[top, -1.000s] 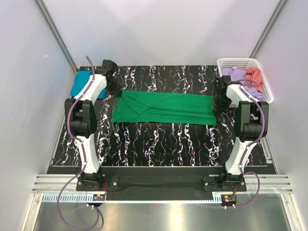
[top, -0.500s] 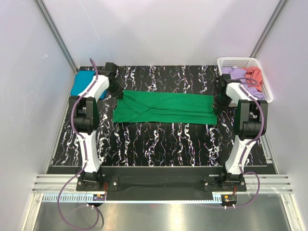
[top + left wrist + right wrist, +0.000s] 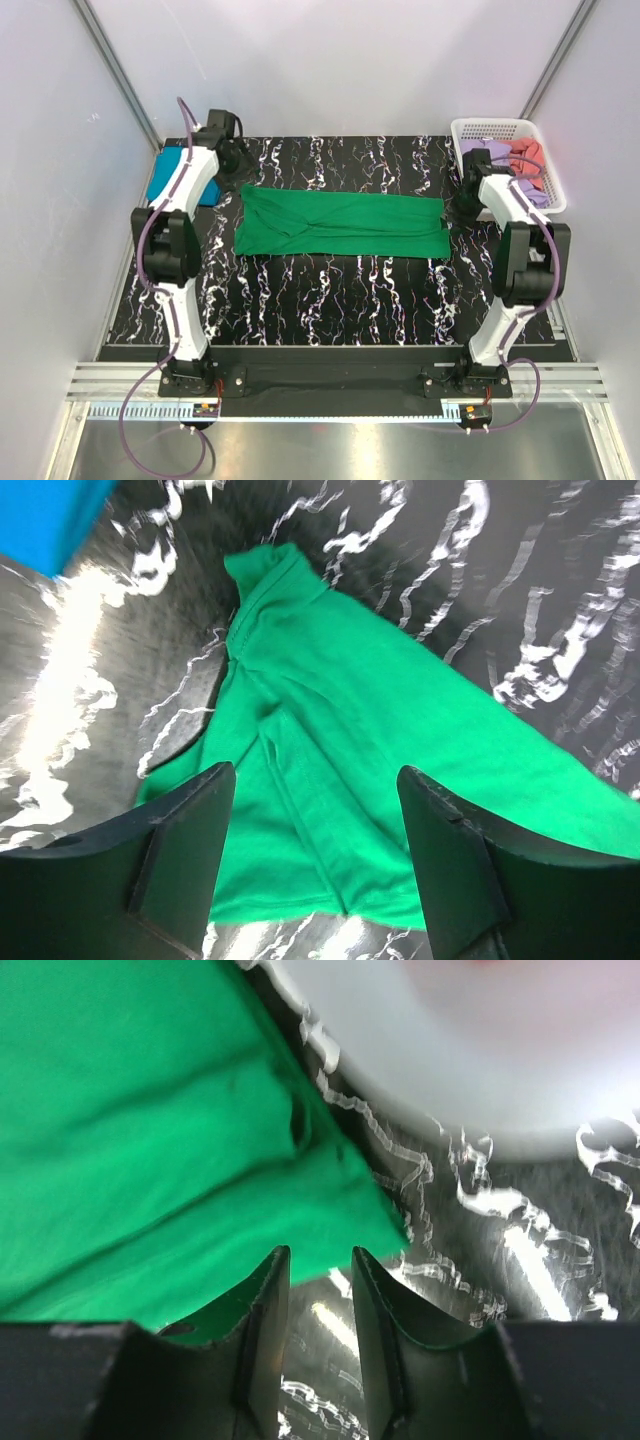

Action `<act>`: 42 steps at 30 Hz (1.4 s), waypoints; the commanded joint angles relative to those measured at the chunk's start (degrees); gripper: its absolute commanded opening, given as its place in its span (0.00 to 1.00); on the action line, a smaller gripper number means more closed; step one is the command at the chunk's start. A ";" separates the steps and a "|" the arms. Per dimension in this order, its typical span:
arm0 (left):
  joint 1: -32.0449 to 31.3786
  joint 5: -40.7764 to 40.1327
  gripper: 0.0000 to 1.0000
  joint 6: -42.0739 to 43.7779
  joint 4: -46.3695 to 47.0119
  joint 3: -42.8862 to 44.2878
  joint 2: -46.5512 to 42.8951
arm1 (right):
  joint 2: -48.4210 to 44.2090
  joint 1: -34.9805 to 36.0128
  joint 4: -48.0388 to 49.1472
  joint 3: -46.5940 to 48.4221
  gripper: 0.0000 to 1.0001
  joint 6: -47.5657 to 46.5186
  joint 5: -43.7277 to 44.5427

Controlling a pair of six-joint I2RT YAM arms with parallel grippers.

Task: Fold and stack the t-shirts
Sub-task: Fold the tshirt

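A bright green t-shirt [image 3: 340, 225] lies flat as a long band across the middle of the black marbled table [image 3: 330, 290]. My left gripper [image 3: 233, 160] hovers just past the shirt's left end; in its wrist view the jaws stand wide open [image 3: 315, 780] over the green cloth [image 3: 340, 700], holding nothing. My right gripper [image 3: 466, 198] sits at the shirt's right end; its fingers [image 3: 320, 1255] are slightly apart with bare table between them, the green corner [image 3: 200, 1140] just ahead. A teal-blue folded t-shirt [image 3: 168, 176] lies far left, partly behind the left arm.
A white lattice basket [image 3: 497, 127] stands at the back right corner and holds lilac [image 3: 494, 153] and coral [image 3: 530, 155] shirts; it shows blurred in the right wrist view [image 3: 450, 1050]. Grey walls close both sides.
Both grippers were shut at the green shirt's ends and have now opened and let go. The left one drew back toward the table's far edge, the right one toward the basket.
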 commanded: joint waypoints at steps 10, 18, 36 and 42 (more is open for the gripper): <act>0.31 1.02 0.65 7.96 3.42 -30.86 -26.15 | -7.18 1.25 3.92 -9.13 0.33 2.14 -2.63; 0.22 7.36 0.61 4.97 11.68 -45.46 -30.47 | 0.38 1.16 8.05 -11.49 0.29 1.88 -2.63; 3.73 -12.76 0.60 -0.75 -3.25 -34.23 -19.39 | -6.90 1.34 5.08 -14.67 0.34 0.38 2.73; 0.40 -10.85 0.63 3.29 -5.90 -21.05 -23.43 | -12.44 4.23 0.42 -10.80 0.37 0.47 0.45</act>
